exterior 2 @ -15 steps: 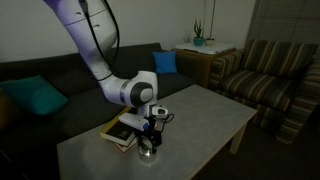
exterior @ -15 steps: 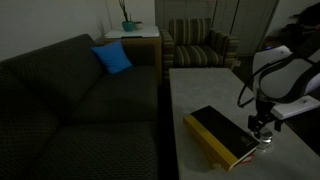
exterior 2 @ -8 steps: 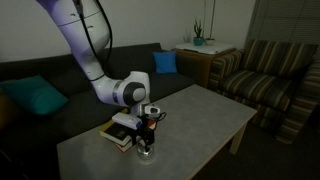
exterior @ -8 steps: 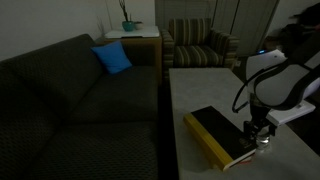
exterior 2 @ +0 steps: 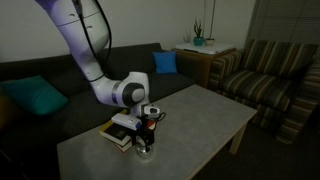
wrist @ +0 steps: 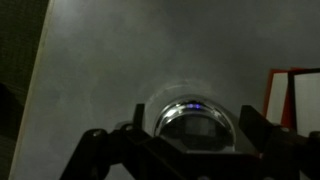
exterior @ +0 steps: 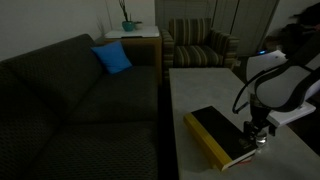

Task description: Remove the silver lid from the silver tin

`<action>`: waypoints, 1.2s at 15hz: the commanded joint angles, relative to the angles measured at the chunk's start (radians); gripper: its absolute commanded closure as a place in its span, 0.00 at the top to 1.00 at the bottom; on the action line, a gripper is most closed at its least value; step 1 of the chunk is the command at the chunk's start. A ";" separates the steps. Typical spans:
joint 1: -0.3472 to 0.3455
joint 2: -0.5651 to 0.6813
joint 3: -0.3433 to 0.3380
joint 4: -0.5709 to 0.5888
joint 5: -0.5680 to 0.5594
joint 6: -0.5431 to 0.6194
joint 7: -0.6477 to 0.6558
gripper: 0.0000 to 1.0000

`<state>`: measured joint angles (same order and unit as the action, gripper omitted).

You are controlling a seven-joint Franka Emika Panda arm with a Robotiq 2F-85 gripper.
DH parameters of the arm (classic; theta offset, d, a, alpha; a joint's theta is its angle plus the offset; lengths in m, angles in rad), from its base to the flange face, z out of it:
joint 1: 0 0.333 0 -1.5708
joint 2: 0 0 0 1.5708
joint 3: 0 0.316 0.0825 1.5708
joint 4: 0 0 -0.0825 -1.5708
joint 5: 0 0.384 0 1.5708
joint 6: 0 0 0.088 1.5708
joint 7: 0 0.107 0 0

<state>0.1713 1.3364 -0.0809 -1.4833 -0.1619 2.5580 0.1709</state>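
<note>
Since a second ago the Robotiq gripper [exterior 2: 147, 142] has stayed over the small round silver-grey metal tin [exterior 2: 147, 153], which stands on the grey table [exterior 2: 205, 115] just beside the black-and-yellow book [exterior 2: 119, 130]. A grasp is judged imminent. The flat shiny silver lid [wrist: 197, 125] is seated on the tin and straddled by the fingers. It is not clamped.

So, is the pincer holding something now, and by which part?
No, it holds nothing. The pincer sits over the small round shiny silver lid, one finger at each side of its rim, but they do not press on it.
</note>
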 commanded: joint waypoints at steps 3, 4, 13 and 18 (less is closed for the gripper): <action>0.009 -0.053 -0.018 -0.074 0.003 0.041 -0.007 1.00; 0.012 -0.057 -0.021 -0.080 0.003 0.045 -0.004 1.00; 0.014 -0.081 -0.024 -0.114 -0.003 0.081 -0.012 1.00; -0.005 -0.070 -0.020 -0.116 -0.010 0.147 -0.054 0.80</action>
<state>0.1723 1.2881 -0.0932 -1.5516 -0.1639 2.6428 0.1555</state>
